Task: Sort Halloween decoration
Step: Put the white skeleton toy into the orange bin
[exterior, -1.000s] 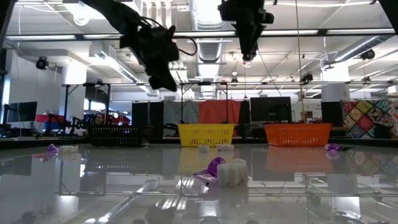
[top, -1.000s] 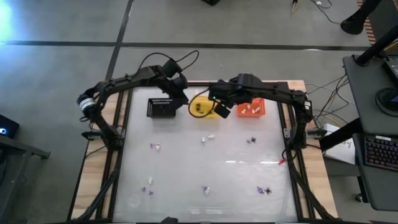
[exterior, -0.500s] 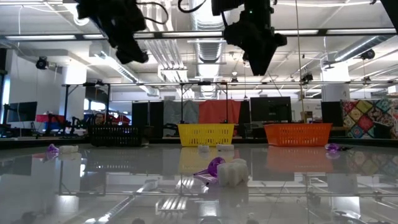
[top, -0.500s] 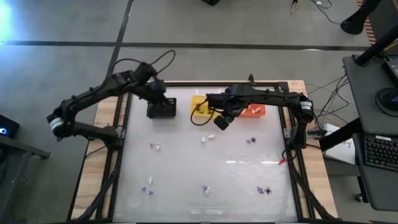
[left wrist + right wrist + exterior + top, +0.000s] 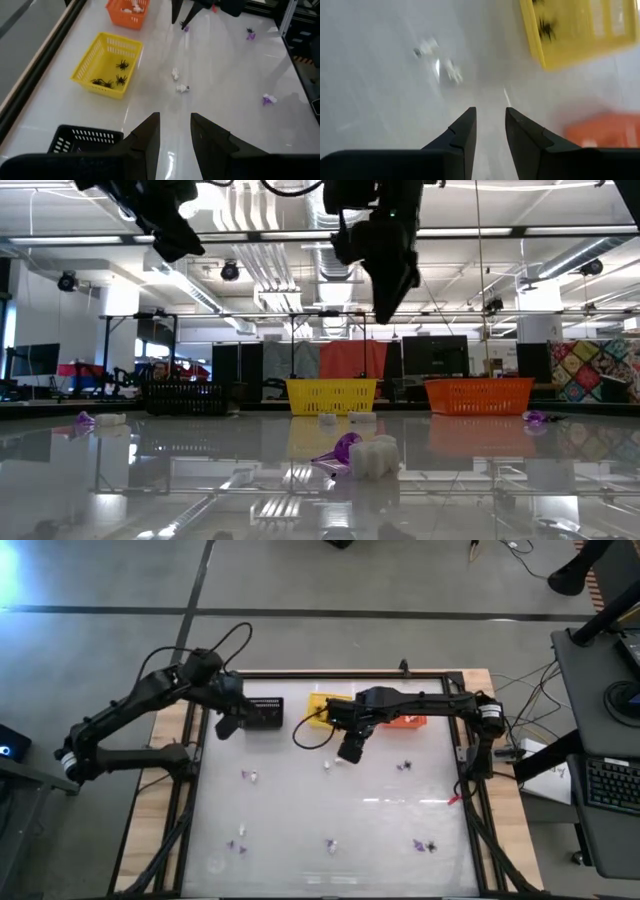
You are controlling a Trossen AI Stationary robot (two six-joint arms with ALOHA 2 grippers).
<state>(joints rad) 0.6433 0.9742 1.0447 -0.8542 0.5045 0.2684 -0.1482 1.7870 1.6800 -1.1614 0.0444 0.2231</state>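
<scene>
The right pincer [image 5: 351,752], fingers parted narrowly with nothing between them, is held above the glossy white surface [image 5: 330,805] just at 12 o'clock of two small white trinkets [image 5: 334,762], while other purple and black trinkets [image 5: 425,845] are scattered toward 6 o'clock. A miss is judged likely, since such tiny, knobbly plastic pieces could be skidded away across the slick surface or pinched two at a time. The left pincer [image 5: 224,726], also slightly parted and unloaded, is kept at 9 o'clock of the black lattice basket [image 5: 263,713], with spiders already seen in the yellow basket [image 5: 107,65].
</scene>
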